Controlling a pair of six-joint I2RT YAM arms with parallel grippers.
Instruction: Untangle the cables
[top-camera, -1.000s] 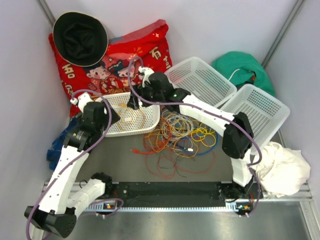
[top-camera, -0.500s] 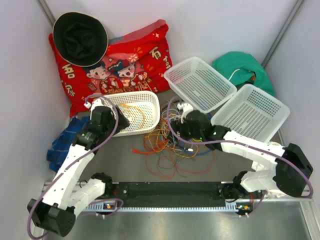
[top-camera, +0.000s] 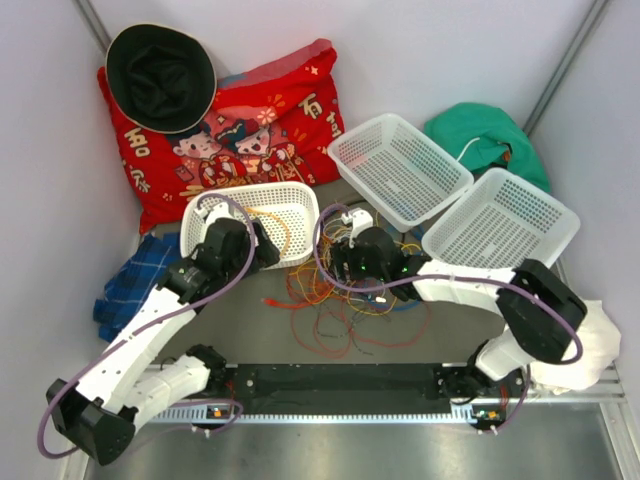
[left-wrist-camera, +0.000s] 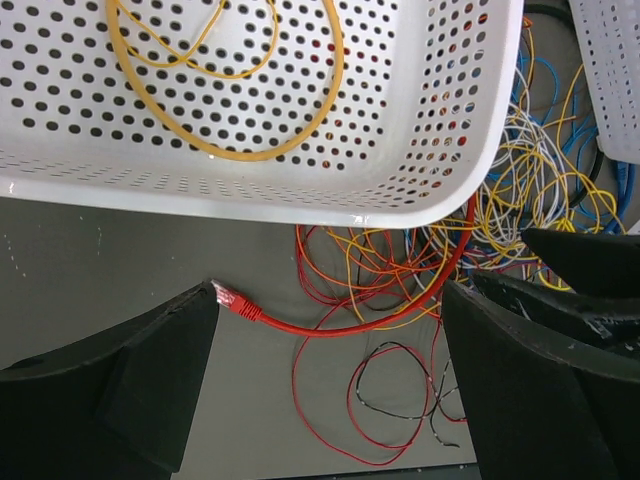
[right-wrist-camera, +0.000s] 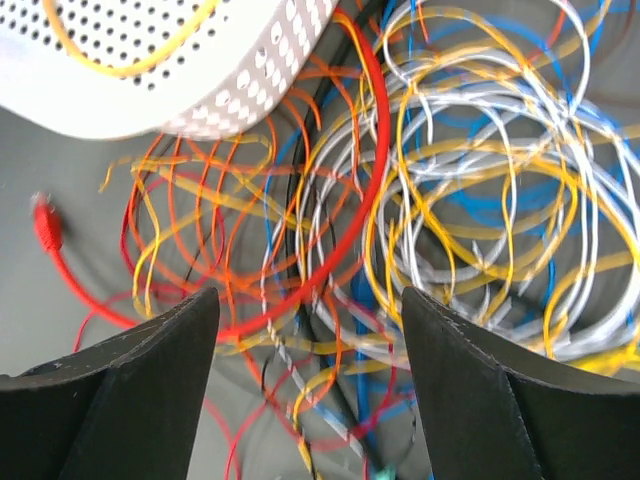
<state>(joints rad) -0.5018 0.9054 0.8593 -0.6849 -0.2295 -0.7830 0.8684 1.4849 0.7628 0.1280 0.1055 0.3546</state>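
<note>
A heap of thin red, orange, yellow, blue and grey-white cables (top-camera: 352, 285) lies on the grey worktop (top-camera: 250, 315) at the centre of the top view. Its upper-left edge rests against the white perforated plastic basket (top-camera: 270, 188), which holds a thick yellow loop (left-wrist-camera: 255, 158) and some thinner yellow cable. The wires look light, limp and springy, and would likely drag their neighbours along when pulled. The thicker red cable (left-wrist-camera: 340, 329), its plug end free at centre-left of the left wrist view, seems the best hold, just behind the plug. The left jaws stand wide apart and empty. The right jaws gape over the tangle, gripping nothing.
</note>
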